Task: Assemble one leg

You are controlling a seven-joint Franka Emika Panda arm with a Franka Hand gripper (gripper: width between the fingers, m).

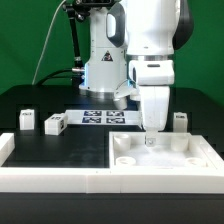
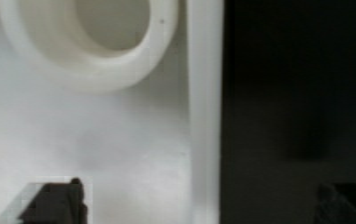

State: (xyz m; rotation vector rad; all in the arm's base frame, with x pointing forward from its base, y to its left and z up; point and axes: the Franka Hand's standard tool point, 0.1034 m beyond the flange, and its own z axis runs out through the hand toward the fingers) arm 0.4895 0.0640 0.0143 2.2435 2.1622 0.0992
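White hand over panel, leg apart

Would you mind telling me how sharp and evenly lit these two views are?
Exterior view: clear and evenly lit, with the large flat white square panel nearly washed out against the black table. Wrist view: soft and out of focus; the panel's round socket has blurred rims, and the dark jaws are smeared.

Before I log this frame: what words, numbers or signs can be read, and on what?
Words or numbers: none readable in either view.
Marker board: black-and-white tag patterns, no text.
Legs: tags too small to read.
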